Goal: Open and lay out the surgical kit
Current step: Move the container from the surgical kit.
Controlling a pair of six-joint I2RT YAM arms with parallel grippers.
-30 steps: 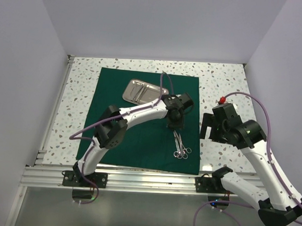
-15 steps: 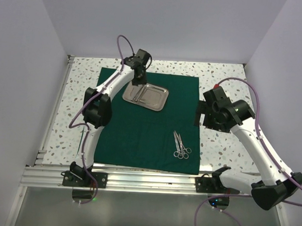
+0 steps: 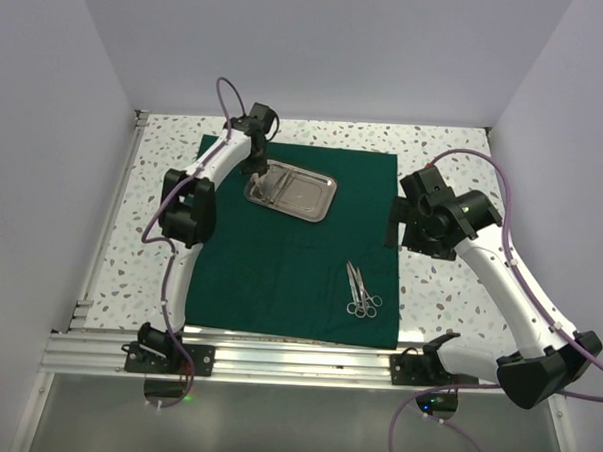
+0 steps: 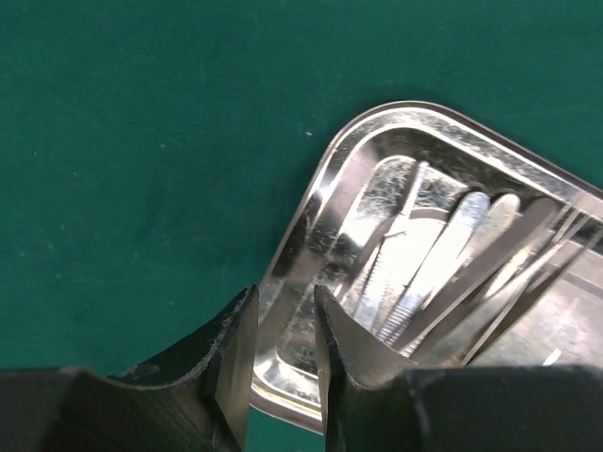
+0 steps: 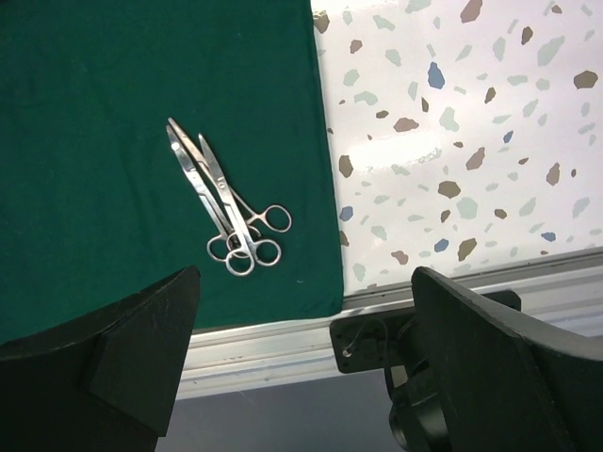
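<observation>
Speckled terrazzo tabletop [image 3: 444, 162] (aluminium rail [image 3: 296, 356] along its near edge), plain white walls [image 3: 319, 47]

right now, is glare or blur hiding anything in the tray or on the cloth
Left wrist: glare on the steel tray blends with the tweezers, so their outlines merge; right wrist: scissors sharp on the cloth, a bright patch on the table; top external: even light, tray contents too small to read.
</observation>
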